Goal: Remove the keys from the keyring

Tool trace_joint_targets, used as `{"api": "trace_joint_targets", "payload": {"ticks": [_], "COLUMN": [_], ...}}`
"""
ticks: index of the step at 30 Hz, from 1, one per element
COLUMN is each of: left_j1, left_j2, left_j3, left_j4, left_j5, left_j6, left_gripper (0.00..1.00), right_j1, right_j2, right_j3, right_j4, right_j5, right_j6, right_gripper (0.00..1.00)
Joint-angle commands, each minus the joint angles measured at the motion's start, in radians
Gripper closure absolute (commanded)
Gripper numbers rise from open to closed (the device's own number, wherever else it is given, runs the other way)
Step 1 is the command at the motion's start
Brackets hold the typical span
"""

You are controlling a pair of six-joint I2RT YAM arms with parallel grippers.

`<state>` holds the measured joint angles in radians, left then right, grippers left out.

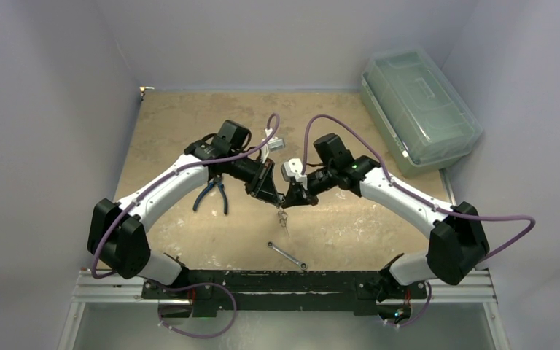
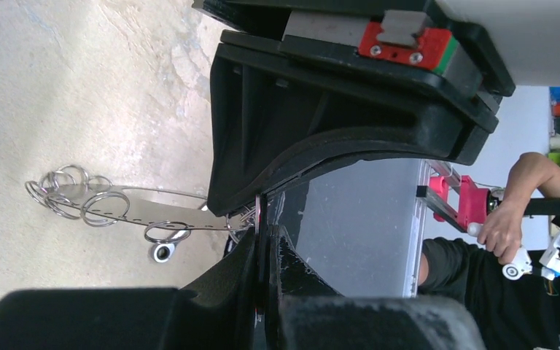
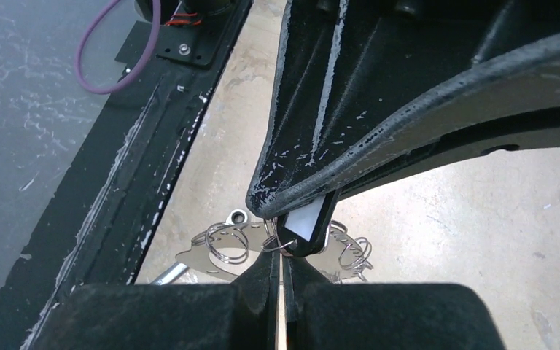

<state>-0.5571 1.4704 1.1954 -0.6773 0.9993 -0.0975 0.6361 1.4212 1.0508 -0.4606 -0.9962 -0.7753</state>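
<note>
Above the table's middle my two grippers meet tip to tip. My left gripper (image 1: 275, 197) (image 2: 261, 220) is shut on the keyring's thin black tag with a white face (image 3: 308, 222), which shows edge-on between its fingers. From it hang the keys (image 1: 283, 217) (image 2: 109, 206) (image 3: 222, 248), a silvery cluster of a flat perforated metal plate and several small wire rings. My right gripper (image 1: 289, 198) (image 3: 280, 251) is shut on one small wire ring (image 3: 275, 245) right beside the tag.
Blue-handled pliers (image 1: 211, 193) lie under the left forearm. A slim silver wrench (image 1: 286, 255) (image 2: 162, 252) lies near the front below the keys. A clear plastic box (image 1: 419, 109) stands at the back right. A person's arm (image 2: 510, 211) shows beyond the table.
</note>
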Motion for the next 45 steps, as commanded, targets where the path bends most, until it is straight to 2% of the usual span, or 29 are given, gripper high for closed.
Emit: {"api": "trace_joint_targets", "payload": {"ticks": [1, 21, 36, 45], "left_j1": [-0.002, 0.058, 0.077, 0.077], "left_j2": [-0.041, -0.1, -0.156, -0.134], "left_j3": [-0.016, -0.083, -0.145, -0.135], "left_j4": [0.002, 0.062, 0.01, -0.069], "left_j5": [0.05, 0.079, 0.061, 0.054], "left_j6": [-0.058, -0.113, -0.029, 0.081], "left_gripper": [1.0, 1.0, 1.0, 1.0], "right_j1": [0.026, 0.034, -0.037, -0.087], "right_j2": [-0.007, -0.027, -0.031, -0.02], "right_j3": [0.04, 0.031, 0.015, -0.039], "right_j4": [-0.016, -0.058, -0.012, 0.102], "right_j5": [0.038, 0.02, -0.059, -0.154], "right_j6": [-0.067, -0.118, -0.068, 0.034], "right_gripper": [1.0, 1.0, 1.0, 1.0]}}
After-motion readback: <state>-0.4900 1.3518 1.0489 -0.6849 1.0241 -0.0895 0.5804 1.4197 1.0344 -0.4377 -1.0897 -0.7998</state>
